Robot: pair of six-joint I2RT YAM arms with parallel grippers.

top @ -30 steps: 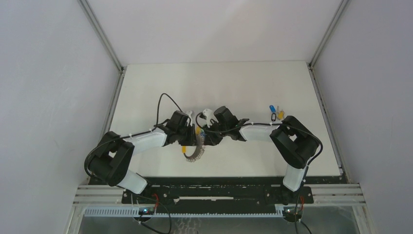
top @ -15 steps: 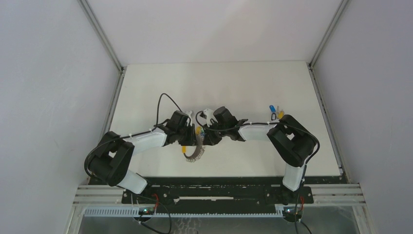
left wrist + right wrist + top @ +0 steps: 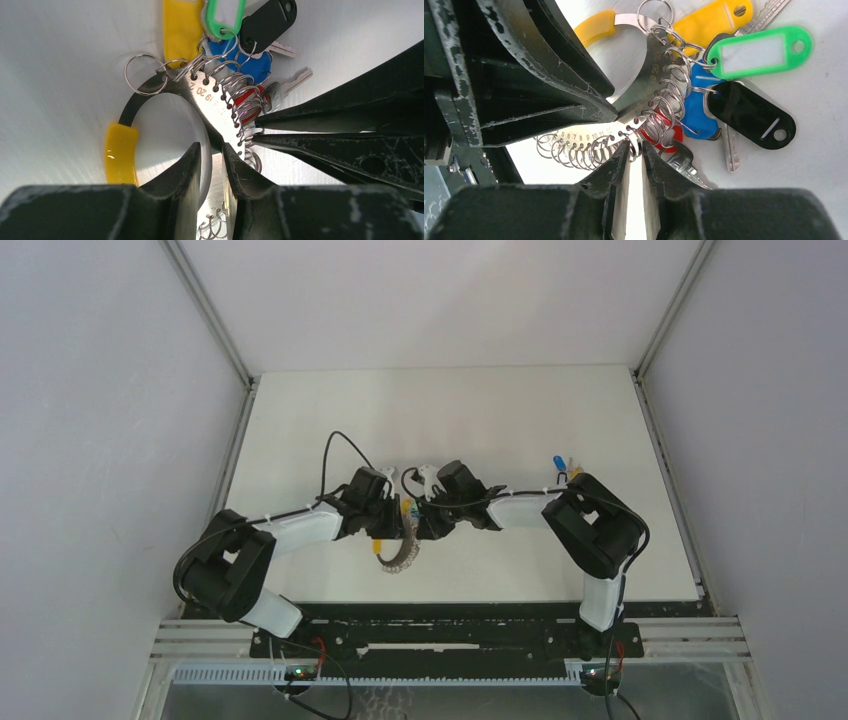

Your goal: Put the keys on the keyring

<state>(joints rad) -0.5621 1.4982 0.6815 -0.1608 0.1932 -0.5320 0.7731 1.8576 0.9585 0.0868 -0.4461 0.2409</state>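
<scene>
Keyring carries several keys (coloured tags); left hand clamps it.

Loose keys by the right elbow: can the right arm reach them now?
Probably not yet: the right gripper is pinched on the keyring, and the keys lie right beside its own elbow.

My keyring is a curved, flat metal band stamped with numbers, with a yellow sleeve and a row of small wire rings. Tagged keys in yellow, green, blue, black and red bunch on those rings. Loose keys, blue and yellow, lie close together.
</scene>
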